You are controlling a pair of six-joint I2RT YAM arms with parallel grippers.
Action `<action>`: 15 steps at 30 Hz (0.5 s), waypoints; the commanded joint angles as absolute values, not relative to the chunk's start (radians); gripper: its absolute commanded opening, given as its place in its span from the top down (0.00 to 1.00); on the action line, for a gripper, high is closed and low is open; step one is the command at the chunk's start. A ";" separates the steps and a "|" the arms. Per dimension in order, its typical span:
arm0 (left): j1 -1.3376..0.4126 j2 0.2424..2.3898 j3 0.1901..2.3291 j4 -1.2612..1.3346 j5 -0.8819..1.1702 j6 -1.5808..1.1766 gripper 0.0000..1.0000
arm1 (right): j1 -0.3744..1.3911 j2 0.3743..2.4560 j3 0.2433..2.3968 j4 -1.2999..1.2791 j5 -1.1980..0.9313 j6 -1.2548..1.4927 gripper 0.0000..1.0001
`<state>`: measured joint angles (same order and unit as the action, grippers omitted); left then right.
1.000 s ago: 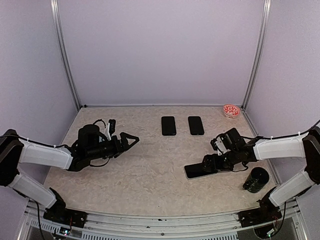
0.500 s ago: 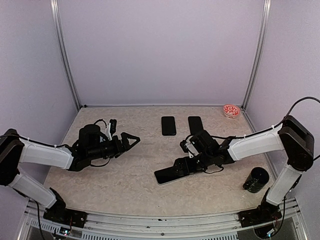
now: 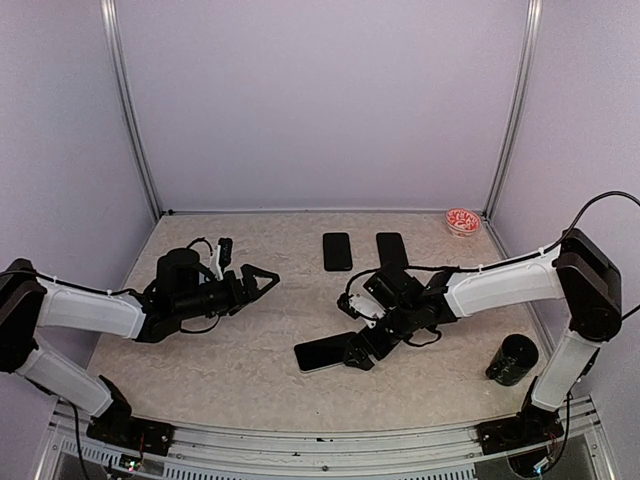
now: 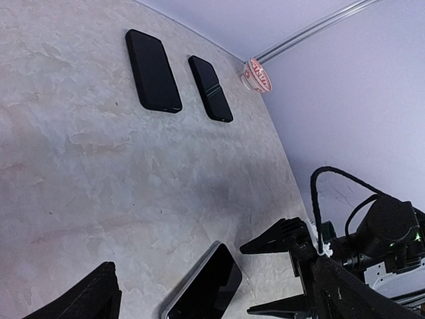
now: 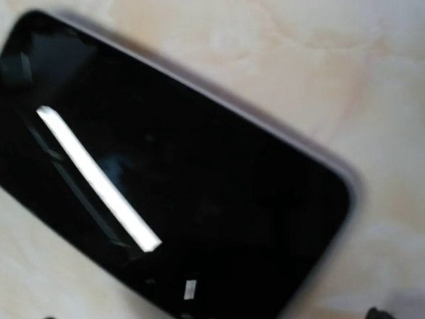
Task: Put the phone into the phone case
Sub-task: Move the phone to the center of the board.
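A black-screened phone (image 3: 322, 354) lies flat on the table at front centre, also in the left wrist view (image 4: 202, 289) and filling the blurred right wrist view (image 5: 172, 193). My right gripper (image 3: 358, 352) stands open low over the table, its fingertips (image 4: 265, 242) spread at the phone's right end. Two flat black slabs lie side by side at the back, one on the left (image 3: 337, 251) and one on the right (image 3: 392, 250). I cannot tell which is the phone case. My left gripper (image 3: 262, 281) hovers open at mid-left, holding nothing.
A small red-and-white dish (image 3: 462, 221) sits in the back right corner. A black cylinder (image 3: 513, 360) stands at the front right near the right arm's base. Metal frame posts (image 3: 130, 110) and purple walls bound the table.
My right gripper has swept left from the right side toward front centre, and the phone has slid along with it. The left arm has not moved.
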<state>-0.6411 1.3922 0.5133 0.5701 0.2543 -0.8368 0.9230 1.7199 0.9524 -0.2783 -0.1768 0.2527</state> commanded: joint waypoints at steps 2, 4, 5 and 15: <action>-0.643 1.391 0.503 0.585 0.253 -0.825 0.01 | 0.934 1.715 1.041 -0.393 -0.078 0.012 0.00; -0.643 1.391 0.503 0.583 0.256 -0.826 0.01 | 0.936 1.737 1.079 -0.389 -0.070 -0.035 0.00; -0.644 1.390 0.502 0.581 0.256 -0.827 0.01 | 0.936 1.748 1.095 -0.388 -0.069 -0.056 0.00; -0.642 1.329 0.464 0.557 0.229 -0.824 0.01 | 0.942 1.759 1.096 -0.292 -0.238 -0.424 0.00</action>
